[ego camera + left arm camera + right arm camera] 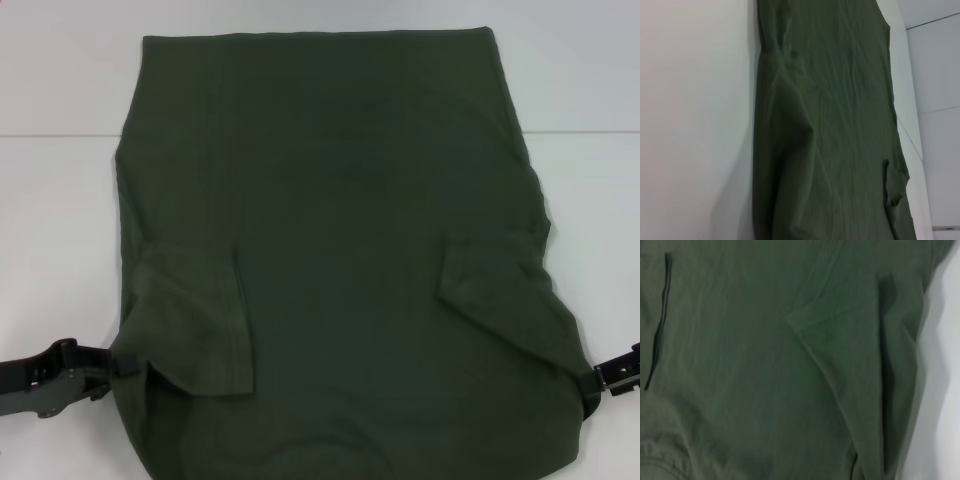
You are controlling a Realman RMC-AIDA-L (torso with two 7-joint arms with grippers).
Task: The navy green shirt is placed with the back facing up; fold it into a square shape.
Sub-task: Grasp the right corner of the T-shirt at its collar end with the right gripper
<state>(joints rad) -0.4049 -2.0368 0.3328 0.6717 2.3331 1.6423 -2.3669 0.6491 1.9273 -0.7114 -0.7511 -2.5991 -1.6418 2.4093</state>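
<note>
Olive-green cloth fills most of the head view: the shirt point(340, 250) lies plain side up on a white table point(60, 80), its straight hem toward the top of the frame and both short sleeves folded in over the body. At the lower left of the frame, the left gripper point(118, 367) meets the shirt's edge beside the folded left sleeve point(195, 320) (it is clenched on the cloth). Toward the middle right, the right sleeve point(495, 290) lies flat with 1 corner pointing inward. At the lower right edge, the right gripper point(600, 385) touches the shirt's corner; its grip cannot be made out.
</note>
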